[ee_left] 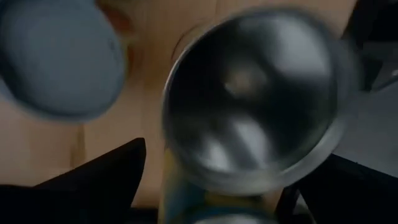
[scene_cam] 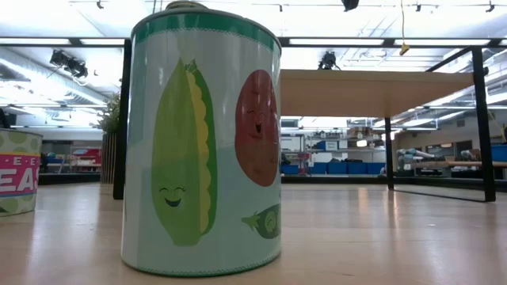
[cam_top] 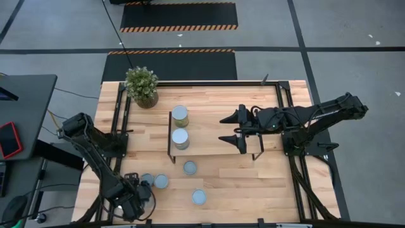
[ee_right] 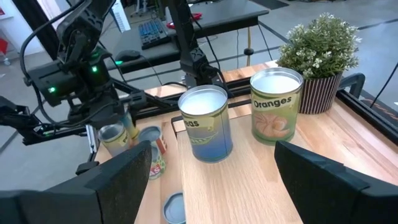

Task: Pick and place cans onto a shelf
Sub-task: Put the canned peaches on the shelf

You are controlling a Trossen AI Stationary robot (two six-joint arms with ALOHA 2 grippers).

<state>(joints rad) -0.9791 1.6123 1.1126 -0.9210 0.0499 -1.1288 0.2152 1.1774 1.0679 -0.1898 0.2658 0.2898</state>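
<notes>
The left gripper has its jaws wide around a can at the worktop's near-left corner. The right gripper hovers over the shelf, jaws wide and empty.

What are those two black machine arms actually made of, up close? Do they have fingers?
Both arms are dark, nearly black, jointed segments. Each ends in a two-fingered pincer: the right pincer has tapered, pointed black fingers, and the left pincer looks bulkier and blocky. Seen from the right wrist, the left arm carries a small green glowing light.
</notes>
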